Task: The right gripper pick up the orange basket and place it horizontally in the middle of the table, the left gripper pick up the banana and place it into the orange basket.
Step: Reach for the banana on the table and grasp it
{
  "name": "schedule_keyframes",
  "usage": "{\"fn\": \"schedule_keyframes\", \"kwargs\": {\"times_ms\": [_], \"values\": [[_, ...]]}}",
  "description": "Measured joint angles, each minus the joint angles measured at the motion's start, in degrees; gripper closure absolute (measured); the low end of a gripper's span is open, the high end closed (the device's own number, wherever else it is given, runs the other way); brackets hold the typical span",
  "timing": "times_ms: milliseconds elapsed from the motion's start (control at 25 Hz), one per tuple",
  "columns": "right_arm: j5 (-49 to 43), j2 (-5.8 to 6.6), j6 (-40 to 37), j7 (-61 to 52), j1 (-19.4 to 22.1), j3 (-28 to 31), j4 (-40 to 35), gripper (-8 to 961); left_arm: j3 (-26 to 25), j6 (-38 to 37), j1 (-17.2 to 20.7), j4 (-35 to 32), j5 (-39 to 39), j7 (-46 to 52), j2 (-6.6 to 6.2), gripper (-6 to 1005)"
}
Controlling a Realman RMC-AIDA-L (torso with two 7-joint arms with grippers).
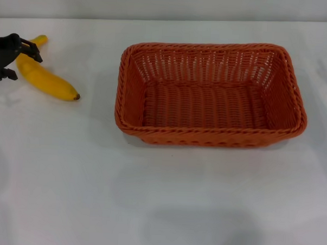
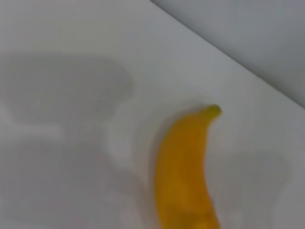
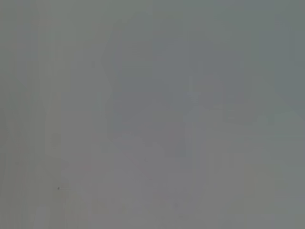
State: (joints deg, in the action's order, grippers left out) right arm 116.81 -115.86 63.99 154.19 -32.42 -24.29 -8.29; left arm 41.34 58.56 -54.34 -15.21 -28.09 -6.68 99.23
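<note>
Left of the orange basket (image 1: pixel 211 95), well apart, the banana (image 1: pixel 45 78) is lying flat on the table (image 1: pixel 149 198). You're seeing the left gripper (image 1: pixel 19 59) sitting over its stem end, fingers spread, gripping nothing. Bare tabletop is separating banana and basket rim.

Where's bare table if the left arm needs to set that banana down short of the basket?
Bare white table spans the whole near side, and a narrower strip lies between the yellow curved banana and the orange woven wicker basket. It is crowded at the black left gripper over the banana's stem end.
</note>
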Motion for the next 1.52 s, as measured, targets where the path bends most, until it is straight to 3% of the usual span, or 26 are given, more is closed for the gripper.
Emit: {"fn": "schedule_keyframes", "kwargs": {"times_ms": [280,400,520,600,720,880,960,1120,1160,1320,1520], "values": [[0.1,0.21,-0.44,0.28,0.45,0.52,-0.15,96,-0.01,11.24,0.16,-8.25,-0.14,-7.25,-1.78,247],[0.11,0.21,-0.89,0.72,0.09,0.53,-0.16,96,-0.02,14.01,0.4,-11.8,-0.17,-15.93,-2.88,247],[0.14,0.16,-0.93,0.78,-0.08,0.55,-0.21,96,2.31,15.24,-1.43,-12.59,1.39,-30.5,-2.87,247],[0.57,0.14,-0.96,0.77,-0.14,0.56,-0.18,96,6.7,14.97,-2.68,-12.81,4.04,-36.13,-1.81,247],[1.6,0.08,-1.07,0.77,-0.12,0.57,0.01,96,13.35,13.21,-3.59,-15.31,9.86,-41.66,1.8,248],[3.44,0.0,-2.23,0.77,0.2,0.64,0.27,96,14.48,13.28,-2.06,-23.07,13.67,-51.59,7.97,248],[5.13,-0.06,-2.57,0.77,0.38,0.65,1.13,96,14.35,13.3,0.45,-27.97,12.46,-57.22,9.4,248],[8.53,-0.08,-2.62,0.77,0.43,0.64,3.25,96,14.25,13.11,4.24,-32.85,8.18,-66.48,9.86,248],[9.59,-0.13,-2.62,0.77,0.43,0.65,3.63,96,14.01,13.97,5.59,-33.91,4.86,-72.61,9.2,248],[13.82,-0.21,-2.66,0.76,0.3,0.65,5.17,96,13.09,17.57,6.24,-35.12,2.78,-78.64,8.14,248],[15.69,-0.28,-2.65,0.66,-0.22,1.35,5.94,96,12.98,19.76,8.31,-38.73,4.04,-87.79,8.39,248]]}}
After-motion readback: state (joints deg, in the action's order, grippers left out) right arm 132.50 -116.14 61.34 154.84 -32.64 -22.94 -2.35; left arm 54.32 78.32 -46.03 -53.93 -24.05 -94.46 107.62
